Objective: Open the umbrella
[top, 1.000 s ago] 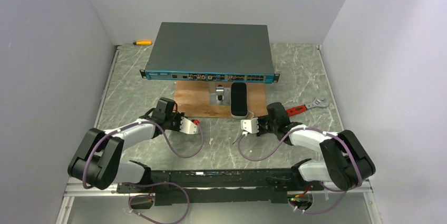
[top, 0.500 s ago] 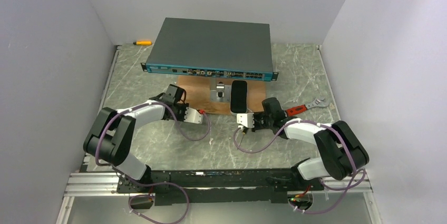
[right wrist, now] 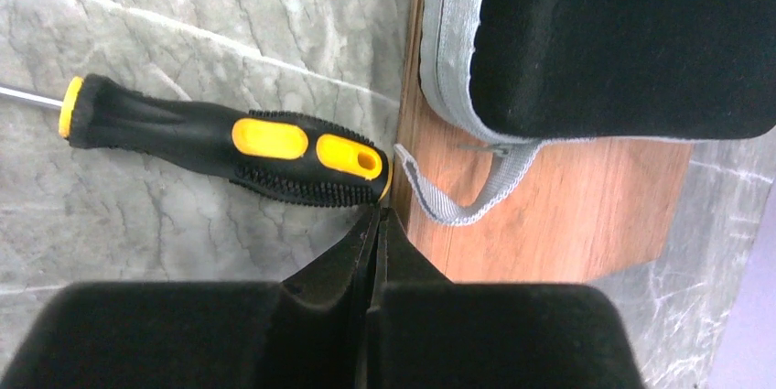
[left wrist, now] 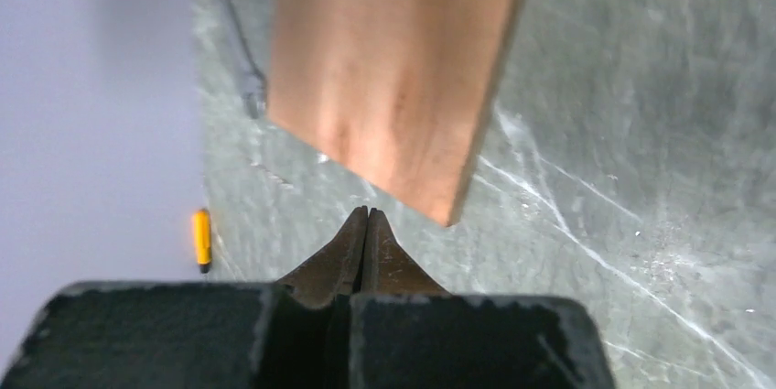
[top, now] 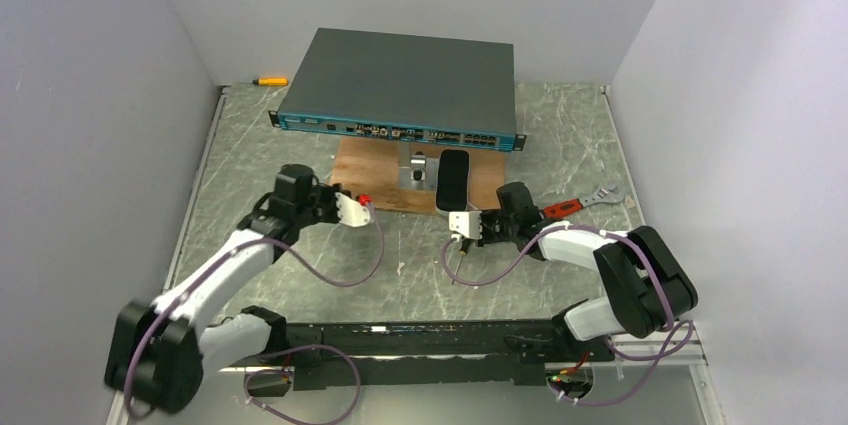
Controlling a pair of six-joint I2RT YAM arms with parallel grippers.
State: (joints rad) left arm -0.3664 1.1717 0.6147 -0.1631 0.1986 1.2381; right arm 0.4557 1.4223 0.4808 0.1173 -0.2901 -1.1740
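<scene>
Black, pale-rimmed oblong umbrella (top: 453, 183) sits packed on the brown wooden board (top: 366, 181); left gripper (left wrist: 367, 216), right gripper (right wrist: 377, 216) both pinched closed, empty.

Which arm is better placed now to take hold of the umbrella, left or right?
Right. The right fingers, shut, point at the umbrella's grey strap, lying just ahead on the wooden board. The left fingers, also shut, face only a corner of that board.

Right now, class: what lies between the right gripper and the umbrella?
A grey strap loop from the umbrella, on the wooden board; right wrist view shows it.
</scene>
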